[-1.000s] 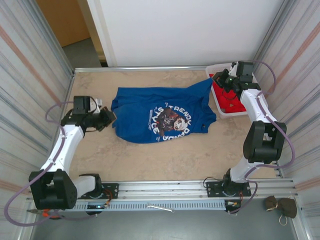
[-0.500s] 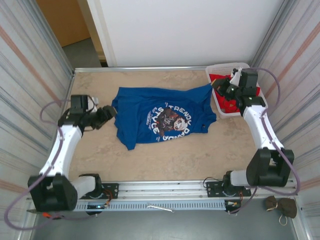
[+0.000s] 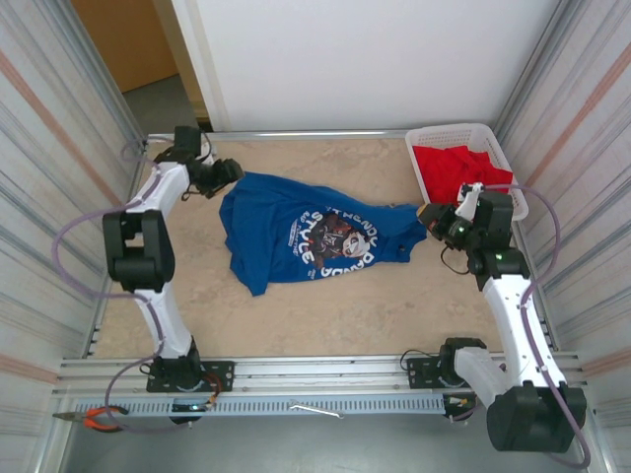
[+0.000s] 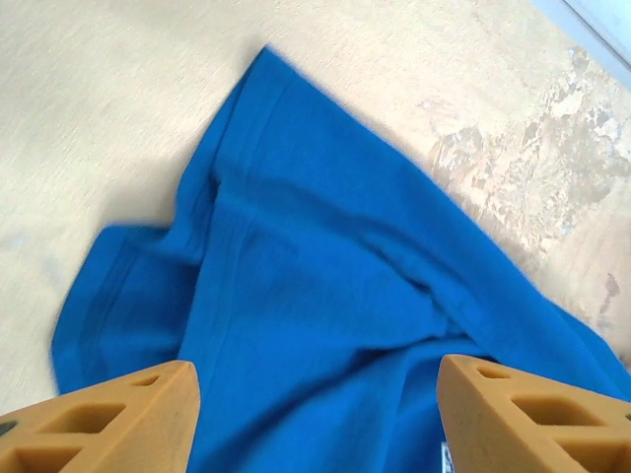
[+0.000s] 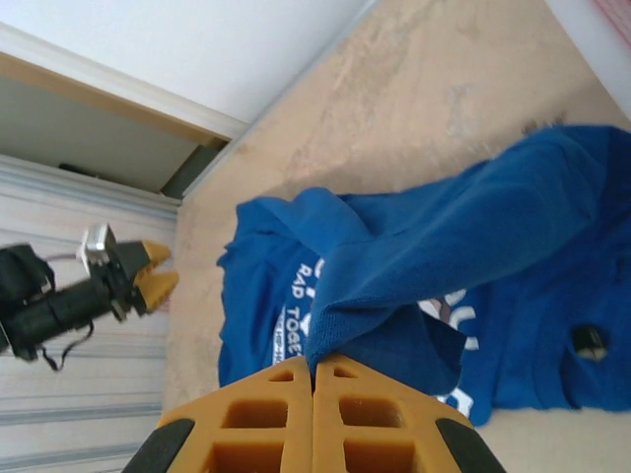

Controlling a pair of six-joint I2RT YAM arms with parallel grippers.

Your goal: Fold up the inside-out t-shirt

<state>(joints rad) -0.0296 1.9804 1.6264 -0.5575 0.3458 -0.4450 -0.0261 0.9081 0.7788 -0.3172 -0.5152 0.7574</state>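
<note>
The inside-out t-shirt [image 3: 315,232] is royal blue and lies crumpled mid-table with its white printed graphic facing up. My left gripper [image 3: 233,169] hovers open over the shirt's far left corner; its orange fingers [image 4: 108,419] straddle bare blue cloth [image 4: 325,296] and hold nothing. My right gripper [image 3: 430,215] is at the shirt's right edge, shut on a lifted fold of the hem [image 5: 340,315]. In the right wrist view, the cloth stretches away from the shut gripper [image 5: 314,367] and the left gripper [image 5: 148,271] shows far off.
A white basket [image 3: 449,131] holding a red garment [image 3: 458,168] stands at the back right, just behind the right gripper. Corrugated walls close in both sides. A metal rail runs along the near edge, with pliers [image 3: 94,419] at its left end.
The left gripper let go of the shirt's left edge, opened, and swung to the far left corner. The right gripper came nearer from the basket, dragging the shirt's right edge with it.
</note>
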